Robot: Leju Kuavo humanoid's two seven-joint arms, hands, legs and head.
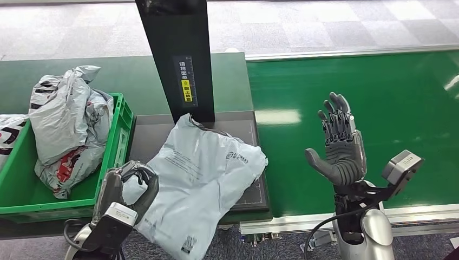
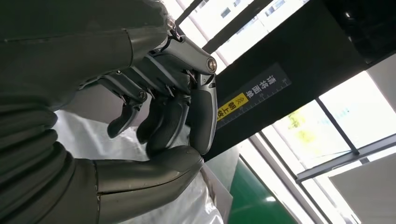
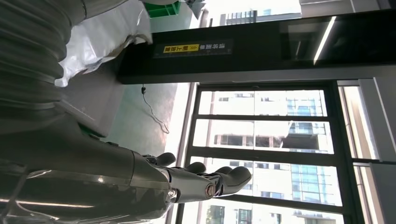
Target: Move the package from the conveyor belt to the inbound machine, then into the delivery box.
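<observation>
From the head view I saw the grey poly-mailer package [image 1: 203, 179] lying crumpled on the dark platform of the inbound machine [image 1: 254, 162], at the foot of its black upright column [image 1: 176, 54], with its near end spilling over the platform's front edge. My left hand [image 1: 130, 187] was curled around the package's left edge, fingers closed over the plastic and the thumb under it; the left wrist view showed the fingers [image 2: 163, 121] bent down against the thumb with the pale film beneath them. My right hand [image 1: 338, 143] stood upright above the green conveyor belt [image 1: 379, 97], palm facing left, fingers spread and straight, holding nothing. The right wrist view showed the same outstretched fingers [image 3: 219, 179] against the windows. To the left, the green delivery box [image 1: 116, 157] already held several grey mailers [image 1: 67, 127], heaped above its rim.
</observation>
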